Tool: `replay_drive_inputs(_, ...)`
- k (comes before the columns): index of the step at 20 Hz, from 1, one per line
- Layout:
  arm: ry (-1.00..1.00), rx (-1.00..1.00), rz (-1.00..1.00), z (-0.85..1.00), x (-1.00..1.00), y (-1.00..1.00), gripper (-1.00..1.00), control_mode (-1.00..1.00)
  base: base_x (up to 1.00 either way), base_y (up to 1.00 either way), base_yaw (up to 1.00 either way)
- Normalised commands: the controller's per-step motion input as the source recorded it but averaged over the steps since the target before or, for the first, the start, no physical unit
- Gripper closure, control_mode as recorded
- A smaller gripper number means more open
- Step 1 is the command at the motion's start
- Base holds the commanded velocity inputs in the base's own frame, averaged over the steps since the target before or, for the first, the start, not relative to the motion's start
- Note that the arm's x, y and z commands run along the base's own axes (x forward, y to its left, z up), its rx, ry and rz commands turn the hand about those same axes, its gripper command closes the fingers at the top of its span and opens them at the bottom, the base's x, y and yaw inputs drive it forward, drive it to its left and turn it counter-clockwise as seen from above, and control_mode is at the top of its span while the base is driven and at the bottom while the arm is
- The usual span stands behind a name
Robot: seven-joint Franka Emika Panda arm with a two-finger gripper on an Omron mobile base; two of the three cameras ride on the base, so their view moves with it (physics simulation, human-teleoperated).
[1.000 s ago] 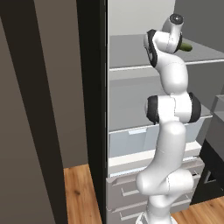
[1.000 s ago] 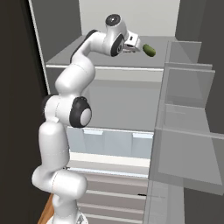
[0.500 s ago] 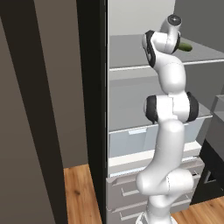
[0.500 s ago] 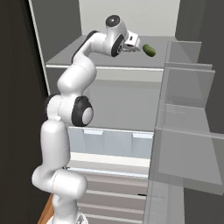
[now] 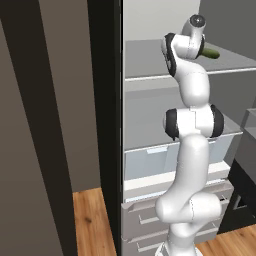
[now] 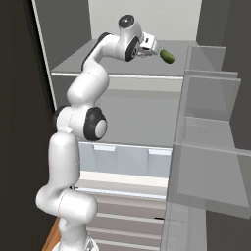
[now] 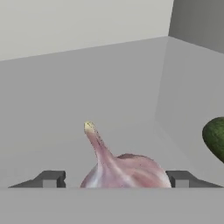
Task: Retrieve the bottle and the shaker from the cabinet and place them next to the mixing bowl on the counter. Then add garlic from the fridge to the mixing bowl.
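Arm reaches up into the open fridge, hand at the top shelf. Hand view: garlic bulb, pinkish with stem up, sits on the shelf right between the two fingertips, one each side. Fingers spread around it; contact can't be told, so grasp unclear. Dark green cucumber-like vegetable lies just beyond the hand on the same shelf, also seen in left base view.
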Motion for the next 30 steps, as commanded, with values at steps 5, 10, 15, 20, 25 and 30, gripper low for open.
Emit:
replay_drive_inputs(5,0.00,0.00,0.00,-0.20,0.01,0.00,1.00,-1.00,0.00,0.00,0.00)
replay_drive_inputs(10,0.00,0.00,0.00,-0.20,0.00,0.00,1.00,-1.00,0.00,0.00,0.00)
replay_drive_inputs(15,-0.04,0.00,0.00,0.30,-0.44,0.00,1.00,-1.00,0.00,0.00,0.00)
replay_drive_inputs(20,-0.01,0.00,0.00,0.24,-0.80,0.02,1.00,-1.00,0.00,0.00,0.00)
replay_drive_inputs(25,-0.01,0.00,0.00,-0.16,-0.72,0.08,1.00,-1.00,0.00,0.00,0.00)
replay_drive_inputs(30,-0.02,0.00,0.00,-0.38,-0.78,0.03,1.00,-1.00,0.00,0.00,0.00)
